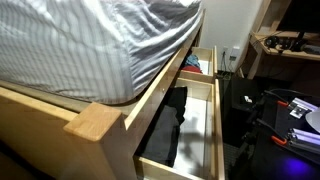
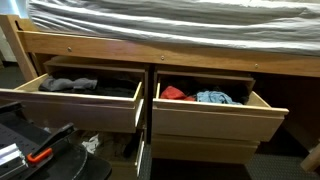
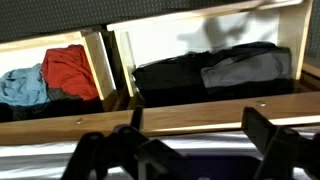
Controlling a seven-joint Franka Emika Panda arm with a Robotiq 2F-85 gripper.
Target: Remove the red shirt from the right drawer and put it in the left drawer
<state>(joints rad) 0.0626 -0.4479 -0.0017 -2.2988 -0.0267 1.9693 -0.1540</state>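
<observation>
The red shirt (image 2: 175, 93) lies crumpled at the left end of the right drawer (image 2: 215, 118), next to a light blue cloth (image 2: 213, 97). In the wrist view, which stands upside down, the red shirt (image 3: 68, 70) is at the upper left. The left drawer (image 2: 70, 108) is open and holds dark and grey clothes (image 2: 90, 86); the wrist view also shows them (image 3: 215, 68). My gripper (image 3: 200, 140) is open and empty, its two fingers wide apart, held high above the bed's edge by the left drawer and pointing down. It does not show clearly in either exterior view.
Both drawers are pulled out from under a wooden bed frame (image 2: 160, 45) with a striped mattress (image 1: 90, 40). A side-on exterior view shows the near drawer with black clothes (image 1: 170, 125) and a desk with equipment (image 1: 290, 105) beyond.
</observation>
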